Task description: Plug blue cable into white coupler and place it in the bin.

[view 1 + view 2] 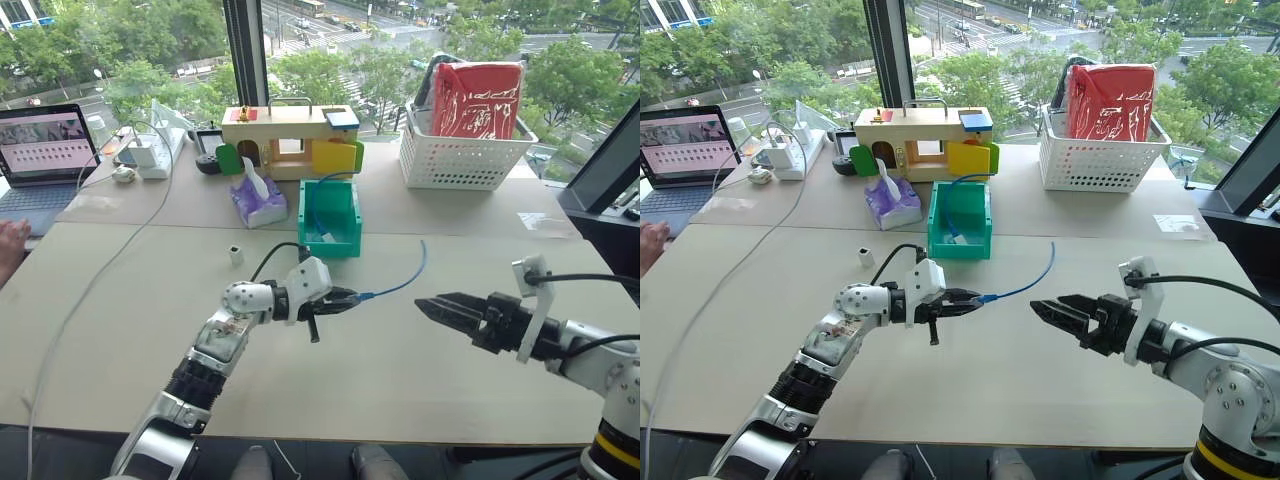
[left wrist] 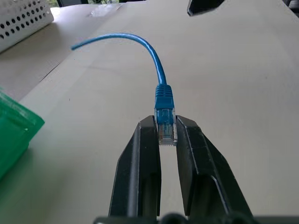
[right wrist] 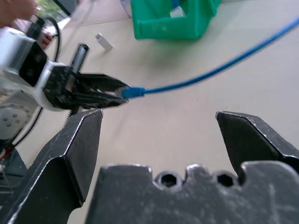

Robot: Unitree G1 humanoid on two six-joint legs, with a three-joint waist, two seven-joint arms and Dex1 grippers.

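Two robot arms reach over a pale table. The left gripper (image 1: 340,300) has its black fingers pinched on the clear plug of the blue cable (image 1: 408,278), holding it lifted off the table with the plug pointed back into the jaws. Gripping at the plug likely gives firm control of the end that must enter the socket. The rest of the cable arcs free toward the right and away from the robot, its far end unsupported above the tabletop.

The right gripper (image 1: 432,306) faces the left one, well apart, its fingers spread wide and empty, seemingly ready to take the cable or fetch the other part.

The white coupler (image 1: 236,255) stands alone on the table, beyond the left arm and near the green bin (image 1: 330,232), untouched. The bin sits farther back at the table's middle, with something blue and white already inside.

The cable is thin, bright blue and smoothly curved, with a blue moulded boot behind a small transparent plug. It looks light and springy.
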